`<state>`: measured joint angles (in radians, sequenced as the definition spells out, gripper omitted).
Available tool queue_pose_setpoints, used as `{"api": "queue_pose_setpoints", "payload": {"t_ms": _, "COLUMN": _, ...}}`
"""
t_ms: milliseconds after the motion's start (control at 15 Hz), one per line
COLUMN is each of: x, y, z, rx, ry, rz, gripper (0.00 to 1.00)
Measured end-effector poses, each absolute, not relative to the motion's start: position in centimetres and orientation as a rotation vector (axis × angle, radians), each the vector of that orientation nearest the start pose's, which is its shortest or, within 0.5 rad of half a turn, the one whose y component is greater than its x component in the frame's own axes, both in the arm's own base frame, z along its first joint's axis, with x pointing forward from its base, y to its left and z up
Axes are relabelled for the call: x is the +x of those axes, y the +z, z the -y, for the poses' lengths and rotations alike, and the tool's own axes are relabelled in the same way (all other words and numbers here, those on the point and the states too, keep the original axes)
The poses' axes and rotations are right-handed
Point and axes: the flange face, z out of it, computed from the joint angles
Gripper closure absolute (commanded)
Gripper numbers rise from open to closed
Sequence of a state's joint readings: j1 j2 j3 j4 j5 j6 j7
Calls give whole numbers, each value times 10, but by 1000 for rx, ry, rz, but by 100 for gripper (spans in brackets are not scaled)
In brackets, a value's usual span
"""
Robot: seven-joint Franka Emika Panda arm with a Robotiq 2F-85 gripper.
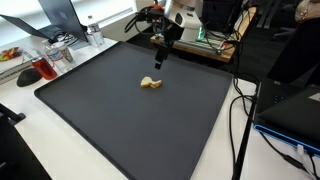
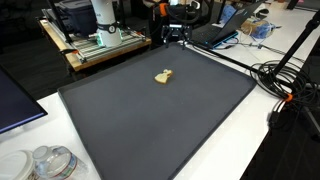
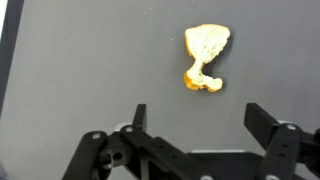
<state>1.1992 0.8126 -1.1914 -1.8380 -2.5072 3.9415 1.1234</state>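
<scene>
A small yellow, goblet-shaped piece (image 3: 205, 58) lies on the dark mat (image 3: 90, 70); both exterior views show the piece (image 1: 151, 83) (image 2: 164, 76) toward the mat's far half. My gripper (image 3: 198, 118) hangs above the mat, its jaws spread wide with nothing between them. In the wrist view the yellow piece sits just beyond the fingertips, slightly toward the right finger (image 3: 262, 122). In the exterior views the gripper (image 1: 158, 62) (image 2: 175, 37) hovers over the mat's far edge, behind the piece and apart from it.
The mat (image 1: 130, 110) rests on a white table. A wooden bench with equipment (image 2: 100, 45) and cables (image 2: 285, 80) border it. Clear plastic containers (image 1: 55, 55), a red object (image 1: 28, 75) and a laptop (image 1: 290, 115) stand around the mat's edges.
</scene>
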Motion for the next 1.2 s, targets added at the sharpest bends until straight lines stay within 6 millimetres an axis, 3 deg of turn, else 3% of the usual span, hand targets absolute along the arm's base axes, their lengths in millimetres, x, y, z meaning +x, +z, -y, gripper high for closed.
{"api": "queue_pose_setpoints", "payload": {"t_ms": 800, "x": 465, "y": 329, "z": -50, "rx": 1712, "ry": 188, "rz": -2301, "gripper": 0}}
{"api": "queue_pose_setpoints", "payload": {"t_ms": 1200, "x": 460, "y": 335, "z": 11, "rx": 1748, "ry": 359, "rz": -2356, "gripper": 0}}
